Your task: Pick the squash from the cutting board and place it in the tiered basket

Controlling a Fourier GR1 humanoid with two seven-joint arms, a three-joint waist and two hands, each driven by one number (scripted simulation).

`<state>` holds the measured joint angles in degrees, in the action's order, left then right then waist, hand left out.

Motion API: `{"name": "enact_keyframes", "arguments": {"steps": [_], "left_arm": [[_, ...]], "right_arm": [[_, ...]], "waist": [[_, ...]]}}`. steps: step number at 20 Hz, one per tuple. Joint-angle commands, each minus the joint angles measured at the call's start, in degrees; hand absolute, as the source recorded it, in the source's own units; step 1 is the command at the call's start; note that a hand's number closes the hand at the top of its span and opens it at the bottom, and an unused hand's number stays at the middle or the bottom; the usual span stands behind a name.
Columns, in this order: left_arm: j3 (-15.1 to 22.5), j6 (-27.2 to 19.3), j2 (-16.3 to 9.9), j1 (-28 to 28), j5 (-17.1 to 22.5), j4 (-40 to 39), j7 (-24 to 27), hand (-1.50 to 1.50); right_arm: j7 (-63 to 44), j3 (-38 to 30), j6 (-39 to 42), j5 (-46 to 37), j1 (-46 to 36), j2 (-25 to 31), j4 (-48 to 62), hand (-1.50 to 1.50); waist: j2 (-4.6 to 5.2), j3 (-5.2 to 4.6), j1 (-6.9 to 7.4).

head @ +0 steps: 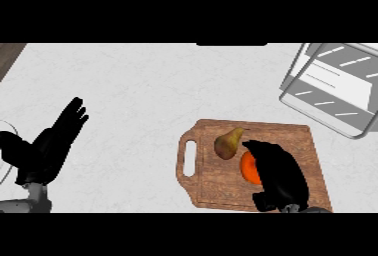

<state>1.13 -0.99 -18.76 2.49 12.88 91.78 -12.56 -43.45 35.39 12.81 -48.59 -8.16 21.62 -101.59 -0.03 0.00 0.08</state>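
Note:
A yellow-brown, pear-shaped squash [229,142] lies on the wooden cutting board [295,135], towards its upper left. Beside it, lower right, sits a round orange item [248,167], partly hidden. My right hand [279,172] stretches over the board with fingers straight, covering part of the orange item; its fingertips [249,145] end just right of the squash. I cannot tell whether they touch it. The grey wire tiered basket [332,85] stands at the upper right, beyond the board. My left hand [50,147] rests open at the far left, fingers up.
The board's handle slot [189,159] faces left. White counter [140,90] spreads between the left hand and the board. A brown strip [9,56] shows at the top left corner, and a thin curved rim [4,150] at the left edge.

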Motion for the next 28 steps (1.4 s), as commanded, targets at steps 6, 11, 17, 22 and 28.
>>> {"name": "enact_keyframes", "arguments": {"steps": [6, 11, 17, 22, 28], "left_arm": [[-2.2, 2.6, 0.8, 2.2, -1.6, -4.8, 2.1, 0.00], [-1.3, 0.2, 2.5, 1.8, -2.5, -1.6, -0.7, 0.00], [-3.9, 0.8, 0.9, -2.0, -1.0, -0.9, 1.5, 0.00], [-2.9, 1.0, 1.9, -2.3, -1.5, -1.1, 2.4, 0.00], [-2.9, 0.7, 1.7, -2.0, -2.0, -0.9, 2.1, 0.00]], "right_arm": [[7.9, -0.3, 3.1, -2.6, 0.8, -0.1, 6.1, 1.50], [16.0, -5.9, -1.9, -2.9, 5.1, 9.3, 6.2, 1.50], [23.9, -29.6, -4.0, 8.3, 9.3, 25.6, 17.5, 1.50], [40.1, -42.6, -14.3, 13.0, 9.5, 32.1, 28.9, 1.50], [56.2, -58.1, -17.2, 30.8, 4.0, 30.9, 33.0, 1.50]], "waist": [[0.07, 0.00, -0.16], [0.00, 0.07, -0.61], [0.04, 0.58, -4.55], [0.15, 0.64, -3.65], [-0.57, 0.43, -3.13]]}}
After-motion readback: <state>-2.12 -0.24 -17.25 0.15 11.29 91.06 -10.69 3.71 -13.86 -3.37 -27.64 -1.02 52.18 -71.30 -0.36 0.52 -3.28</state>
